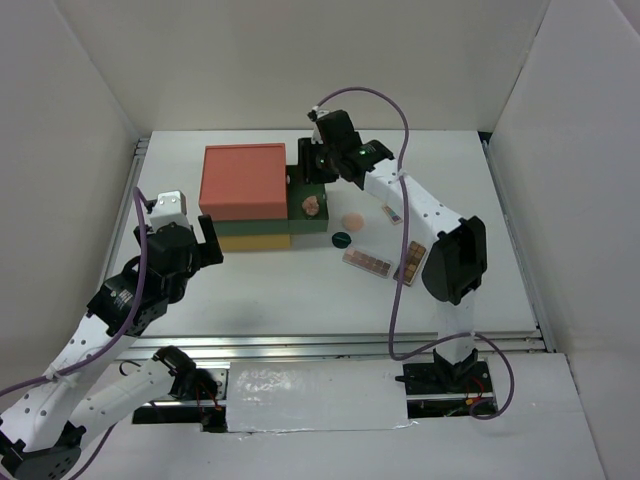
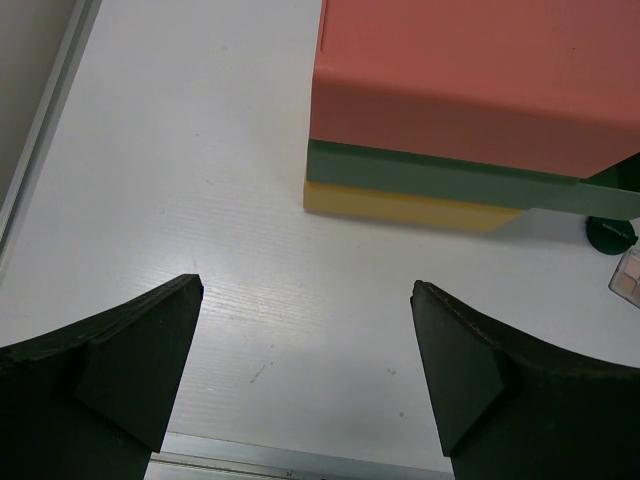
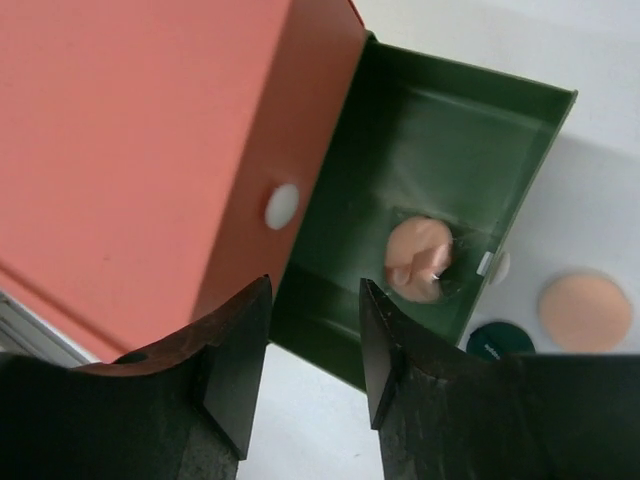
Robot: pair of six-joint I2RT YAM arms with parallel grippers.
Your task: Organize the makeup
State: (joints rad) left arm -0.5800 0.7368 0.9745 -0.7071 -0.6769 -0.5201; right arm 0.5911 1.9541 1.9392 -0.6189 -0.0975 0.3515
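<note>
Right pincer point(image 3: 315, 340) hovering at lower centre of right wrist view, over green drawer point(image 3: 440, 130), jaws narrowly parted, gripping nothing. One peach puff point(image 3: 415, 255) lying inside drawer. Second puff point(image 3: 585, 312) sitting on bench point(image 1: 300, 290), lower right of same view. Puffs likely light and squashy, calling for gentle pinch across rim. Left pincer point(image 2: 305, 290) gaping wide, empty.

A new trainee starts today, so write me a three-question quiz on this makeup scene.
1. What lies in the green drawer? A lipstick, B peach puff, C comb.
2. True or false: the left gripper is open and empty.
3. How many long eyeshadow palettes lie on the table?
Key: 1 B; 2 true; 3 two.
</note>
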